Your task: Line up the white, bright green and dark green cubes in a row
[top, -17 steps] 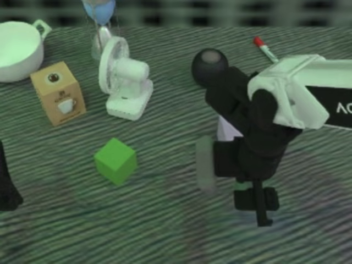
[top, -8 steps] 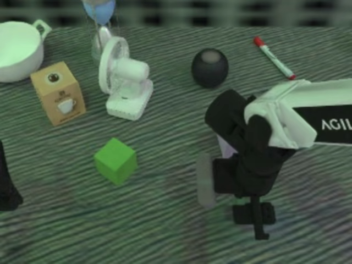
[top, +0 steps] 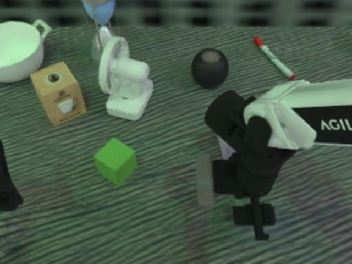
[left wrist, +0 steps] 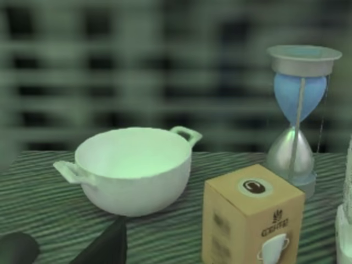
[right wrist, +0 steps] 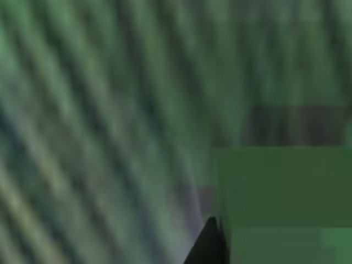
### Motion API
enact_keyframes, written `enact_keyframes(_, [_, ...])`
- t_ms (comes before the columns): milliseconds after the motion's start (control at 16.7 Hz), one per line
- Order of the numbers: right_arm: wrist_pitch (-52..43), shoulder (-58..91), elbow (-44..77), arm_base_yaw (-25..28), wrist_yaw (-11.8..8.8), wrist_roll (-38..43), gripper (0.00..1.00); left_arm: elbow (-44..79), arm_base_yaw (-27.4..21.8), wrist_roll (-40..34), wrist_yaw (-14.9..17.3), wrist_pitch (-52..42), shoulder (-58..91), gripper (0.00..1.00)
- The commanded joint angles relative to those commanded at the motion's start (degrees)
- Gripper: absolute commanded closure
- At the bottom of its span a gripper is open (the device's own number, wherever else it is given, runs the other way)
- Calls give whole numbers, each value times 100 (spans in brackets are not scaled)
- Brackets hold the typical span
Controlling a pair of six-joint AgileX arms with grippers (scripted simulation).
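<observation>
The right gripper (top: 254, 214) hangs low over the table's right half, pressed against the dark green cube (right wrist: 280, 192) (grip state unclear). The bright green cube (top: 115, 160) sits well apart at centre-left. The left gripper (top: 6, 190) is parked at the left edge.

A matte bright green cube (top: 115, 160) sits on a table (top: 165, 231) with a streaked, wood-grain-like finish. The dark green cube (right wrist: 286, 192) seen by the right wrist camera is equally dull and plain. Near the table's far left corner, a smooth white pot (left wrist: 132, 176) with a soft sheen stands by a tan cardboard box (left wrist: 250, 220) with a printed cup and an hourglass (left wrist: 300, 110) of clear blue glass with silvery ends. The fan (top: 125, 80) looks like white plastic; the dark sphere (top: 209, 67) is matte.
</observation>
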Motion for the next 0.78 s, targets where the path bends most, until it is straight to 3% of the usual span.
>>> enact_keyframes(240, [0,0,0,0,0,0,2,0,0,0,0,0,0,0])
enact_keyframes(780, [-1,-4,1,-8,0,0,0,0,0,0,0,0,0,0])
